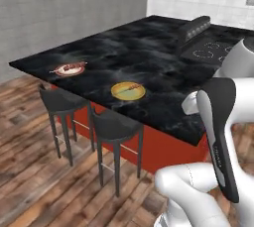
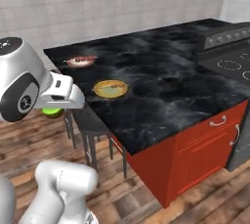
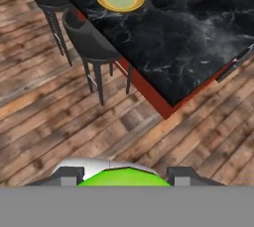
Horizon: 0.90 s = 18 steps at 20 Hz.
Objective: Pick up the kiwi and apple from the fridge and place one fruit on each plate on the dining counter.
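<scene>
**Kiwi carried in the jaws, off the table's near corner**

The gripper sits out over the wooden plank floor, clear of the red cabinet base's corner, with open floor on all sides below it. Its jaws are narrowed around the kiwi, a bright green rounded shape held between the two dark tips; in the right base view the same green fruit peeks out beneath the white hand, mostly covered by it.

The table has a black marble-patterned top with white veining, straight-edged, its near corner jutting toward the arm. Most of its surface is bare. Two plates lie near the long edge above the stools: the yellow-rimmed plate with a pale green centre, closer to the arm, and the white plate with a red-orange rim further along, well apart from it. Each bears a meat skewer.

Two dark stools with curved seats and thin legs stand tucked at the table's edge, narrowing the floor room there. At the far end a black stovetop with ring burners is let into the top, partly cut off by the arm. Red drawer fronts with pale handles face the right side.
</scene>
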Motion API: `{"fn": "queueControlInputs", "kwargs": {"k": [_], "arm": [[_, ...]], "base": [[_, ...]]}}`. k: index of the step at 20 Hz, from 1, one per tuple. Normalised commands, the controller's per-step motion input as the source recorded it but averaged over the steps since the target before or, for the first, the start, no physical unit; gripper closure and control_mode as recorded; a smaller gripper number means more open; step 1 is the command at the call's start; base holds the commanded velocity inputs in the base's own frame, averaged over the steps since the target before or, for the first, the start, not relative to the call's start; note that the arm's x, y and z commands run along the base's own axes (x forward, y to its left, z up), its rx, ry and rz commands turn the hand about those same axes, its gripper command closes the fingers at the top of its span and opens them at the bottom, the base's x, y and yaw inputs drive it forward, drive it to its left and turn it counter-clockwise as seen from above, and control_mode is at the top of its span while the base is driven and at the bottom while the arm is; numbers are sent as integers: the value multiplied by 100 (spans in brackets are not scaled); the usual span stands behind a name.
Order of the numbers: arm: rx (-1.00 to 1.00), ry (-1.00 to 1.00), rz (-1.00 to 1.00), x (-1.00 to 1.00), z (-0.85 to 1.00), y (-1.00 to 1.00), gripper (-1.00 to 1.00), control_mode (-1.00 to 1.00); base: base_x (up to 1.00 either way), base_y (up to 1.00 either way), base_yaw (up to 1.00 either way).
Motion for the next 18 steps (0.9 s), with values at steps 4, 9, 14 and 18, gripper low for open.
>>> {"fn": "queueControlInputs", "kwargs": {"k": [4,9,14,18], "arm": [[0,0,0,0,0,0,100,100],[0,0,0,0,0,0,100,100],[0,0,0,0,0,0,100,100],[0,0,0,0,0,0,100,100]], "base": [[37,56,-78],[93,91,-53],[67,100,-1],[57,55,3]]}}
